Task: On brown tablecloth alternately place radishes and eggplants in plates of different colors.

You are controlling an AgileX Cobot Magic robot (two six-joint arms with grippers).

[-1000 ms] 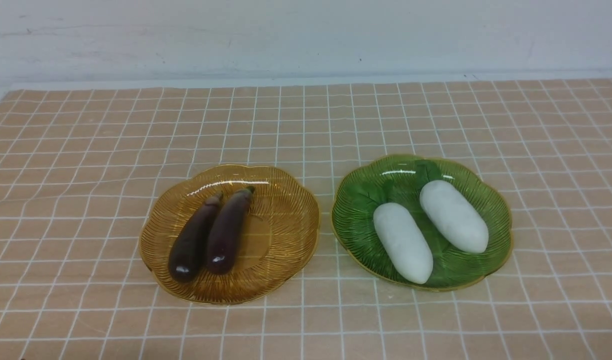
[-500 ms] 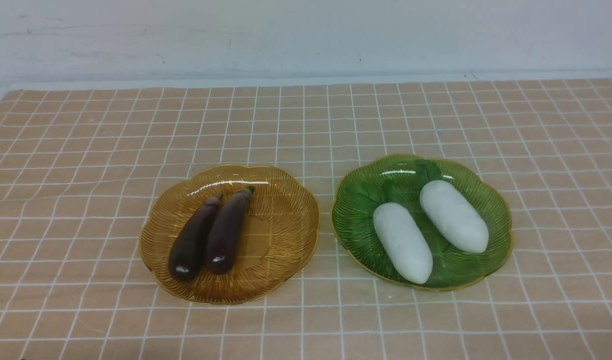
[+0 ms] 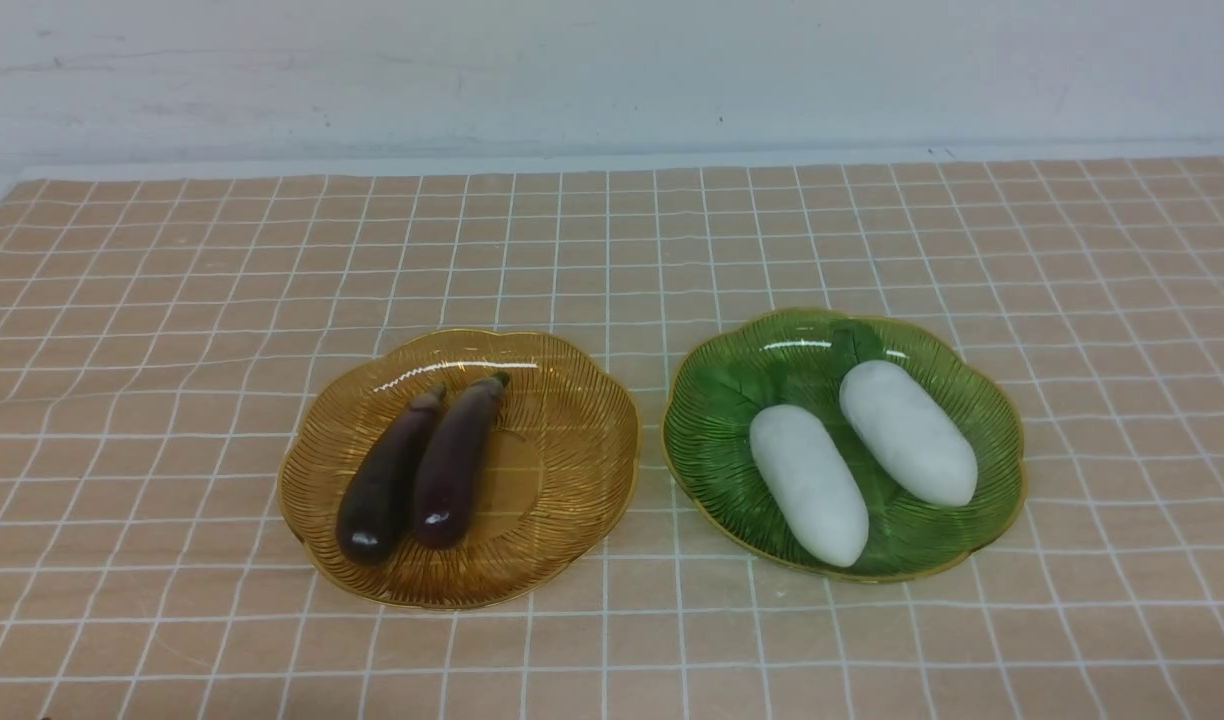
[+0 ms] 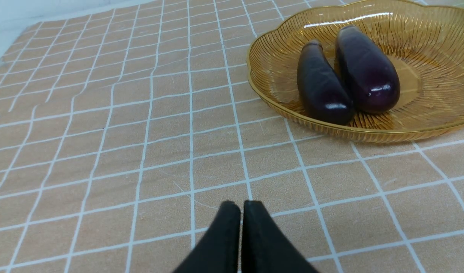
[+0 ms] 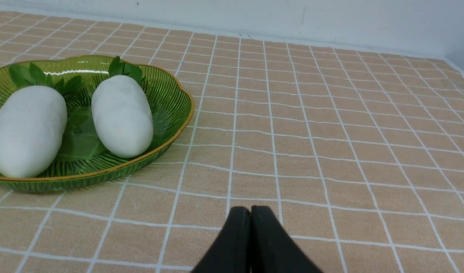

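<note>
Two eggplants (image 3: 417, 475) lie side by side in the amber plate (image 3: 572, 470), left, stems far-right; two radishes (image 3: 857, 455) fill the green plate (image 3: 702, 450), right, leaves far-left. Both grippers' jaws, left (image 4: 241, 206) and right (image 5: 250, 212), are together over the tablecloth (image 3: 172, 300).

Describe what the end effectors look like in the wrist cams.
Only the fingertips show. The left end effector is two plain black fingers, smooth and matte, tapering to rounded tips. The right end effector looks the same: two black tapered fingers. No cables, markings or pads are visible, and neither arm appears in the front view.
</note>
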